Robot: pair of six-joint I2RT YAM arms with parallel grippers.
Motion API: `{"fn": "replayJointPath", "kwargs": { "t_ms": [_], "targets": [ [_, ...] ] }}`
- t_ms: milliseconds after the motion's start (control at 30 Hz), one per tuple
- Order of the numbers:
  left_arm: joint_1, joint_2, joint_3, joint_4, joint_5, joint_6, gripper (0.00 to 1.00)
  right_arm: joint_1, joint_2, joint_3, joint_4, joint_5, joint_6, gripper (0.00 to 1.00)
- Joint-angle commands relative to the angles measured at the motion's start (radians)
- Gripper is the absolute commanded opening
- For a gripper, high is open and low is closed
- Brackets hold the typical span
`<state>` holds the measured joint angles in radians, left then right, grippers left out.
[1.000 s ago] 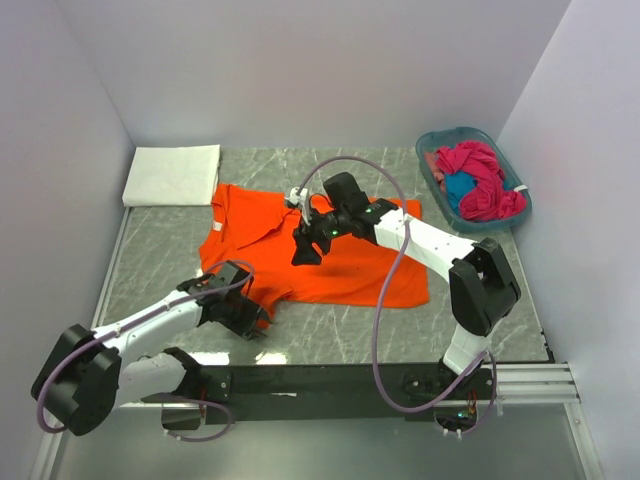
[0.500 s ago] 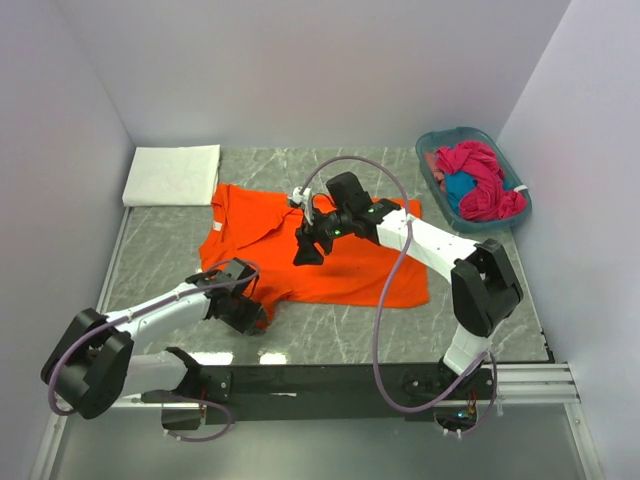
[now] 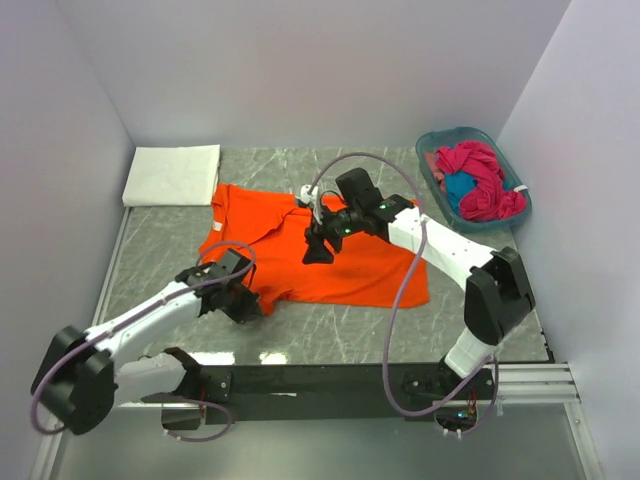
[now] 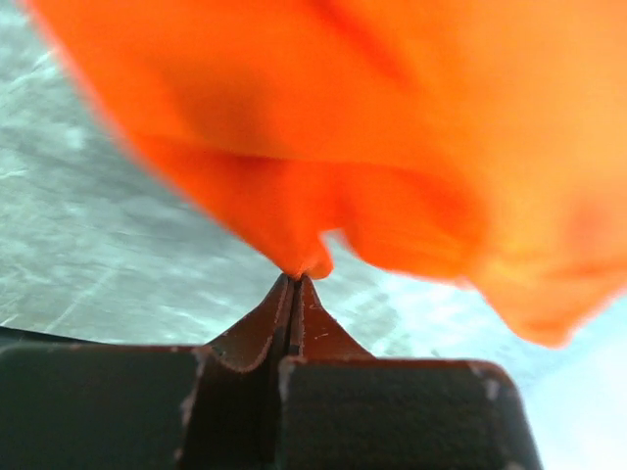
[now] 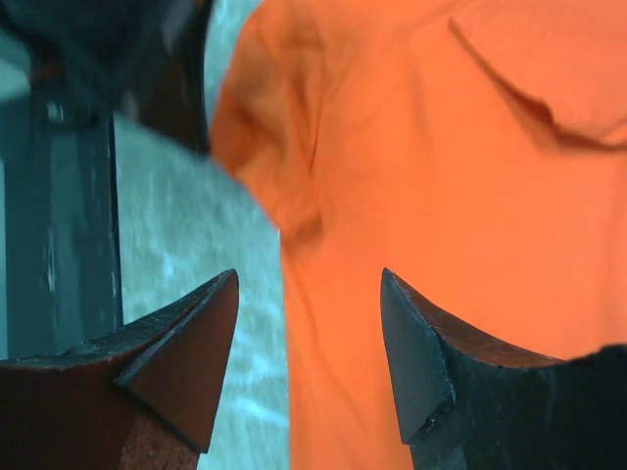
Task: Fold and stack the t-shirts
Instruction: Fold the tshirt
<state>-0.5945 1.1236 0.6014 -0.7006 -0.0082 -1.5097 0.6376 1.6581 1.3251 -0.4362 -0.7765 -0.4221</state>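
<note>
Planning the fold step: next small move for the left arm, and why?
Probably lift the left tool slightly: it is shut on the near-left edge of the bright orange cloth t-shirt, while the right tool hangs open above it.

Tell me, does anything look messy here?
A little. The orange t-shirt lies wrinkled and crooked on the table, its near corner pinched in the left hand. The magenta t-shirt is heaped unfolded in the teal basket, over blue cloth.
</note>
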Motion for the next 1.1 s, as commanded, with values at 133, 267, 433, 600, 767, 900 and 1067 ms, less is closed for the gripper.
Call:
{"fn": "replayJointPath", "kwargs": {
  "t_ms": [133,267,433,600,767,900,1067],
  "targets": [
    [0.050,-0.165,0.083,-0.091,-0.101,0.138,0.00,-0.064,-0.271,-0.133,-0.268,0.100,-0.328,0.67],
    [0.097,-0.173,0.118,-0.059,-0.082,0.215,0.00,-0.154,-0.453,-0.314,-0.285,0.164,-0.346,0.67],
    [0.105,-0.212,0.195,-0.043,-0.128,0.316,0.00,-0.318,-0.572,-0.469,-0.282,0.298,-0.416,0.67],
    [0.108,-0.239,0.216,-0.022,-0.116,0.353,0.00,-0.496,-0.575,-0.618,-0.387,0.324,-0.782,0.67],
    [0.110,-0.251,0.198,0.009,-0.092,0.359,0.00,-0.562,-0.586,-0.719,-0.346,0.359,-0.972,0.67],
    [0.111,-0.271,0.198,0.016,-0.095,0.370,0.00,-0.581,-0.528,-0.727,-0.315,0.385,-1.024,0.64],
    [0.111,-0.283,0.205,0.023,-0.099,0.379,0.00,-0.592,-0.457,-0.690,-0.315,0.359,-1.034,0.59]
  ]
}}
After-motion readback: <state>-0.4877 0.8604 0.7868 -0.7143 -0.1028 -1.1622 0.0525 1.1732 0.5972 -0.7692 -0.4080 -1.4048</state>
